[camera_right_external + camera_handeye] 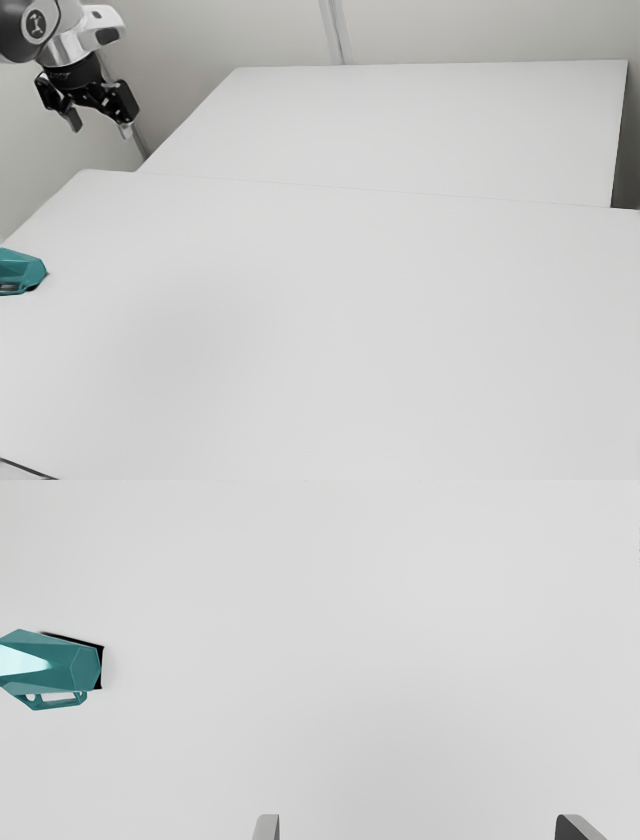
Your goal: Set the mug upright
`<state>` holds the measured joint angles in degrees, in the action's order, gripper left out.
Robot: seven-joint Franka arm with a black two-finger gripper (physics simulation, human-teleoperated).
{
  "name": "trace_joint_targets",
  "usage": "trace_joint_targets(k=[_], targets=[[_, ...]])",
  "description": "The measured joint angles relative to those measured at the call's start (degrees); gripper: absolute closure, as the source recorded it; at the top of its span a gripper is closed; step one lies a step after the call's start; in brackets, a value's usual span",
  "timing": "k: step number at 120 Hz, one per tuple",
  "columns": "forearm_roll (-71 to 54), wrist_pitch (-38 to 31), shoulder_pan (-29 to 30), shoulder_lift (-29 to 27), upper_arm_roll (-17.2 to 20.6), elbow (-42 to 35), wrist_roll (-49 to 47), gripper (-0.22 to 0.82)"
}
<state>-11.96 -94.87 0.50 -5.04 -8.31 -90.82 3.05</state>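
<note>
The teal mug (20, 270) lies on its side on the white table (350, 320), at the left edge of the exterior view, a little below mid-height, where the frame cuts off its mouth end. Its flat, closed base (86, 669) faces sideways, toward the exterior view's right, and the wrist view shows the handle (60, 704) along one flank. So the mug is not upright, and the job as worded is unfinished. The gripper (100, 127) hangs in the upper left of the exterior view, raised over the table's far side and well apart from the mug. Its fingers (266, 827) are spread wide with nothing between them. From this, the step in hand looks to be getting to the mug and taking hold of it. The next move likely calls for carrying the open hand across to the mug, turning it so the fingers can straddle the body, then lowering and closing on it. After that the mug would need lifting and tipping until the base points down, before being set down and let go. The slanted, many-sided walls may give the pads uneven contact, so the mug could twist or slide as it is squeezed, and the handle could get in a finger's way.
</note>
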Motion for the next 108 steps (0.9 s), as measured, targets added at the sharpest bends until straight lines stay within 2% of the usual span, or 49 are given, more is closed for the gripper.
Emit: trace_joint_targets(k=[45,64,92,108], targets=[[0.3,-1.59,1.87,0.83,-0.31,-3.04,2.54,0.0],[4.95,-1.52,11.3,3.26,-0.58,-3.82,3.92,0.0],[16.92,-1.69,26.67,10.18,-0.98,-3.05,9.36,0.0],[22.61,-1.91,28.41,15.33,-6.29,-0.7,14.42,0.0]])
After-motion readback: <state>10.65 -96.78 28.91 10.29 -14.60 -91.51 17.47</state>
